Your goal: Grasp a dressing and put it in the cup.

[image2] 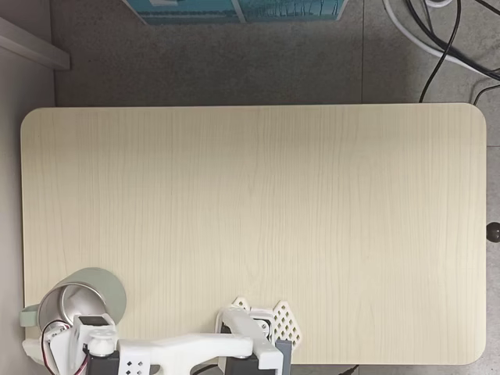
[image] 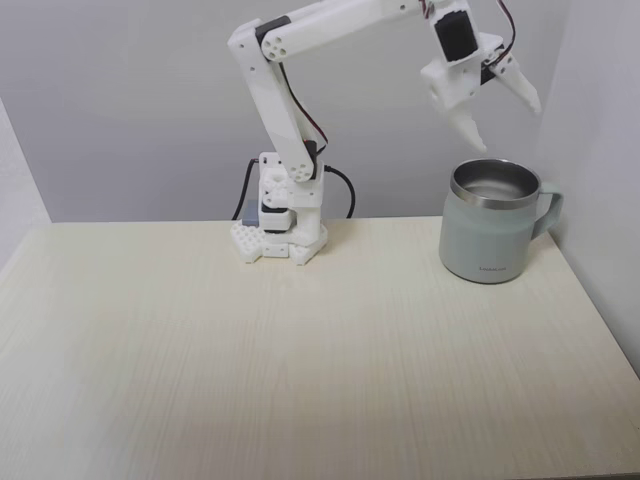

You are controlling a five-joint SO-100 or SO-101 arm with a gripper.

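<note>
The pale grey-green cup (image: 490, 235) with its steel rim stands upright at the back right of the table in a fixed view. From above it sits at the lower left corner (image2: 107, 283), handle pointing left. My gripper (image: 505, 124) hangs open a little above the cup's rim, fingers pointing down and spread, with nothing between them. The arm's wrist (image2: 94, 344) overlaps the cup's near edge from above. The dressing is out of view; no white roll lies on the table, and what I see of the cup's inside looks like bare steel.
The light wooden table (image: 300, 350) carries the arm's white base (image: 285, 225) at its back edge, with black cables behind it. A grey wall stands close behind the cup. Cables and a blue box lie on the floor (image2: 234, 47) beyond the table.
</note>
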